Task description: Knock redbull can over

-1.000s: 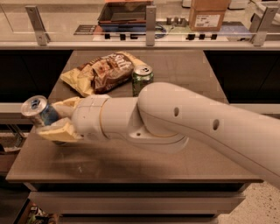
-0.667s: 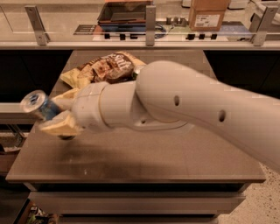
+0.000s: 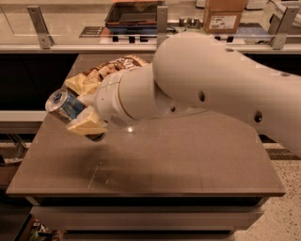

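The redbull can (image 3: pixel 62 103), blue and silver with a silver top, is tilted with its top pointing up and to the left, over the left part of the brown table (image 3: pixel 188 160). My gripper (image 3: pixel 79 113) is at the can, and its cream fingers (image 3: pixel 87 126) close around the can's lower body. The big white arm reaches in from the right and covers the table's middle. The can's base sticks out below the near finger.
A crumpled chip bag (image 3: pixel 106 71) lies behind the gripper at the table's back left. The table's left edge is right by the can. A railed counter behind holds a dark tray (image 3: pixel 134 13) and a cardboard box (image 3: pixel 225 14).
The can has stayed tilted left between the fingers. The arm has swung up and forward and now hides the green can by the chip bag.
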`<control>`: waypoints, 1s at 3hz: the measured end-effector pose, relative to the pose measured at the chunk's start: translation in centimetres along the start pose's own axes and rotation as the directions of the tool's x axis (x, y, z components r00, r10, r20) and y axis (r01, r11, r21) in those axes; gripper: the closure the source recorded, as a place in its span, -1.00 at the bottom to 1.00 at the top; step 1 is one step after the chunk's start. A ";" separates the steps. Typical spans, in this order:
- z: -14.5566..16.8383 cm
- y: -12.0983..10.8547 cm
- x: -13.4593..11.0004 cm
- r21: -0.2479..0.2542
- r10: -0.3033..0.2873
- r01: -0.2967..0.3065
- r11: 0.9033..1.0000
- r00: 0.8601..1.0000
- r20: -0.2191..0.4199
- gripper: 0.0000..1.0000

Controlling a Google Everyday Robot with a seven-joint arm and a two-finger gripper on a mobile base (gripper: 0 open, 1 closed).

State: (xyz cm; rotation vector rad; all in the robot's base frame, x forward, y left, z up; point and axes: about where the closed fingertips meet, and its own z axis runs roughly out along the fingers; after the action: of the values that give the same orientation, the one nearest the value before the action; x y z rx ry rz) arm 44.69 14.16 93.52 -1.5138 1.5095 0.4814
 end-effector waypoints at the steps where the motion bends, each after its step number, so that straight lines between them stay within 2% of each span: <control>1: -0.4 -0.2 0.7 0.008 -0.003 0.004 1.000 0.995 -0.097 1.00; 2: 0.0 0.7 0.5 0.002 -0.019 0.020 1.000 0.982 -0.186 1.00; 3: 0.7 1.5 0.7 -0.019 -0.026 0.022 1.000 0.958 -0.285 1.00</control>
State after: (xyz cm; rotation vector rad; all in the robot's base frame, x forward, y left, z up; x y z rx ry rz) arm 43.69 14.58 92.12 -1.6665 1.7080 0.2679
